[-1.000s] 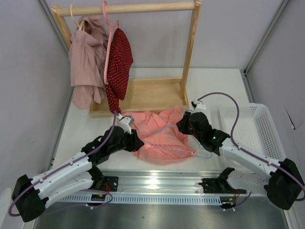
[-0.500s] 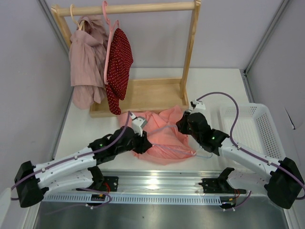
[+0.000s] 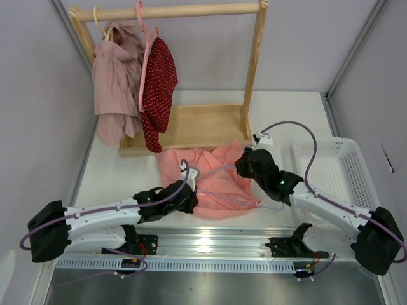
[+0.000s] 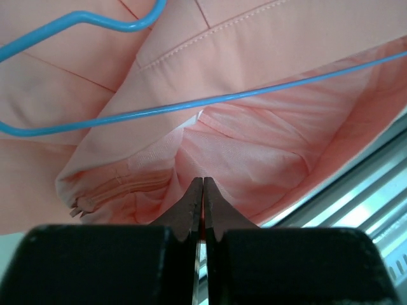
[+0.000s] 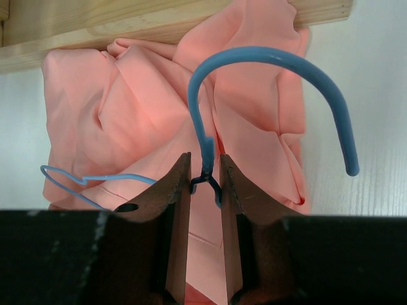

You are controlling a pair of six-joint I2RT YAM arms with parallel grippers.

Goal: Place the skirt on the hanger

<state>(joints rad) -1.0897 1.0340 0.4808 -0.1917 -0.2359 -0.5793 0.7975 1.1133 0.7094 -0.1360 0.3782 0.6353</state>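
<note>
**Both grippers closed on their work in front of the rack**

The left gripper (image 4: 202, 181) has its two dark fingers pressed together, their tips sunk into a fold of the salmon-pink thin fabric skirt (image 4: 254, 152); a thin strip of cloth shows pinched between them. This grip sits at the skirt's near edge, on the side away from the light wooden clothes rack (image 3: 191, 127). The right gripper (image 5: 204, 155) stands narrow, its jaws clamped either side of the twisted neck of the thin light-blue wire hanger (image 5: 273, 60); the hook curves up and over above the fingertips, toward the rack's base board.

The hanger's wire runs from that neck across the top of the skirt; in the left wrist view one long blue side crosses the cloth just beyond the pinched fold. The skirt lies crumpled on the white table (image 3: 286, 121) directly in front of the rack, its far edge bunched against the base board near the right post.

On the rack's rail hang a dark red white-dotted garment (image 3: 159, 82) on a pink hanger (image 3: 145, 57) and, left of it, a dusty mauve-pink garment (image 3: 114, 82); a white plastic basket (image 3: 331, 165) stands right of the rack, well apart.
</note>
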